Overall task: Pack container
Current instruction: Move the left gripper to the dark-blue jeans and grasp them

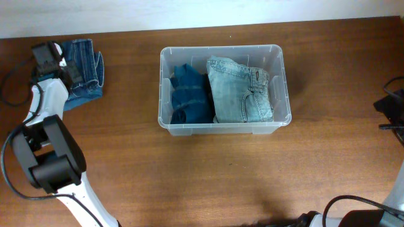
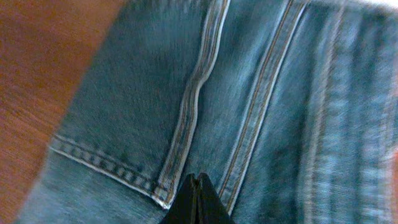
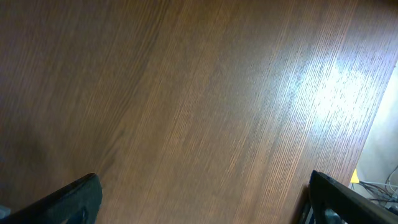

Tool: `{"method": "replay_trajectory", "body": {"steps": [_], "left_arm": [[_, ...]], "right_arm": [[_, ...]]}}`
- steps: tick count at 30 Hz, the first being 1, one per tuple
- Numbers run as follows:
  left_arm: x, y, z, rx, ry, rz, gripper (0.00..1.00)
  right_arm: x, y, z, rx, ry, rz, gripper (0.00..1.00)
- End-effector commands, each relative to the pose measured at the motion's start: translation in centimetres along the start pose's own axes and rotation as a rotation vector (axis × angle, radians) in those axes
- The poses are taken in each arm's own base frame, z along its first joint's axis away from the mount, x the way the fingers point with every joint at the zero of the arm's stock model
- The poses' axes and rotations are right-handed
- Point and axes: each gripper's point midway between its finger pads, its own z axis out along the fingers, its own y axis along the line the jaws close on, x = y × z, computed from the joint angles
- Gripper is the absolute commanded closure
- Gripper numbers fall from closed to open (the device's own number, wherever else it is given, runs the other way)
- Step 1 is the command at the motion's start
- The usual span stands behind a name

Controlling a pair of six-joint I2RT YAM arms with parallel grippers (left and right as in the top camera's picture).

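Observation:
The clear container (image 1: 282,75) stands in the middle of the table. It holds a dark blue folded garment (image 1: 187,96) on its left and light blue folded jeans (image 1: 242,89) on its right. A third pair of folded blue jeans (image 1: 84,70) lies on the table at the far left and fills the left wrist view (image 2: 186,87). My left gripper (image 1: 49,57) is at the left edge of these jeans. Its fingers (image 2: 197,186) are shut tip to tip just over the denim by a hem, with no cloth seen between them. My right gripper (image 3: 202,196) is open over bare wood.
The right arm (image 1: 392,104) sits at the table's far right edge, with cables (image 3: 382,183) beside it. The left arm's base and cables (image 1: 44,157) take up the front left. A pale wall runs along the back edge.

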Motion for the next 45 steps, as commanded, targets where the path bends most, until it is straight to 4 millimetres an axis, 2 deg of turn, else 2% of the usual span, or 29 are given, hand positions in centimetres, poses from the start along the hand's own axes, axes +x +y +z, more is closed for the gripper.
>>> {"method": "replay_trajectory", "body": {"steps": [1, 2, 4, 6, 8, 12, 16, 20, 22, 23, 26, 29, 31, 32, 33, 34, 42, 45], "left_arm": [[3.6, 0.7, 1.6, -0.041, 0.115, 0.008, 0.99], [5.5, 0.6, 1.9, -0.039, 0.182, 0.019, 0.99], [7.5, 0.3, 2.1, -0.018, 0.256, 0.028, 0.99], [9.5, -1.0, 2.1, 0.053, 0.331, 0.026, 0.99], [10.8, -3.3, 1.4, 0.19, 0.389, 0.005, 0.99], [10.9, -8.9, -0.7, 0.512, 0.417, -0.051, 0.99], [10.6, -13.4, -2.8, 0.675, 0.441, -0.105, 0.99], [9.6, -15.2, -3.9, 0.691, 0.42, -0.082, 0.99], [8.2, -15.2, -4.5, 0.69, 0.387, -0.075, 0.99], [6.5, -14.6, -5.2, 0.674, 0.342, -0.069, 0.99], [4.2, -13.1, -6.5, 0.62, 0.284, -0.067, 0.99], [4.0, -10.6, -7.3, 0.524, 0.316, -0.149, 0.99], [4.6, -8.2, -7.7, 0.443, 0.364, -0.226, 0.99], [4.7, -7.5, -7.7, 0.435, 0.37, -0.237, 0.92], [4.7, -7.0, -7.6, 0.43, 0.371, -0.246, 0.66], [4.7, -6.7, -7.5, 0.426, 0.373, -0.254, 0.53], [5.4, -2.4, -6.8, 0.358, 0.417, -0.439, 0.36], [6.3, -2.3, -6.6, 0.351, 0.443, -0.446, 0.35]], "right_arm": [[0.0, -0.2, 0.1, 0.008, 0.001, 0.013, 0.02], [0.0, -0.2, 0.1, 0.008, 0.0, 0.012, 0.02], [0.0, -0.2, 0.1, 0.008, 0.0, 0.012, 0.01], [0.0, -0.2, 0.1, 0.008, 0.001, 0.012, 0.01], [0.0, -0.2, 0.1, 0.008, 0.001, 0.013, 0.02], [0.0, -0.2, 0.1, 0.008, 0.001, 0.013, 0.02], [0.0, -0.2, 0.1, 0.008, 0.001, 0.013, 0.02], [0.0, -0.2, 0.1, 0.008, 0.001, 0.012, 0.02], [0.0, -0.2, 0.1, 0.008, 0.001, 0.012, 0.02], [0.0, -0.2, 0.1, 0.008, 0.001, 0.012, 0.02], [0.0, -0.2, 0.1, 0.008, 0.001, 0.012, 0.02], [0.0, -0.2, 0.1, 0.008, 0.0, 0.013, 0.02], [0.0, -0.2, 0.1, 0.008, 0.001, 0.013, 0.01], [0.0, -0.2, 0.1, 0.008, 0.001, 0.012, 0.02], [0.0, -0.2, 0.1, 0.008, 0.001, 0.012, 0.02], [0.0, -0.2, 0.1, 0.008, 0.001, 0.012, 0.02], [0.0, -0.2, 0.1, 0.008, 0.0, 0.013, 0.02], [0.0, -0.2, 0.1, 0.008, 0.001, 0.012, 0.02]]}}
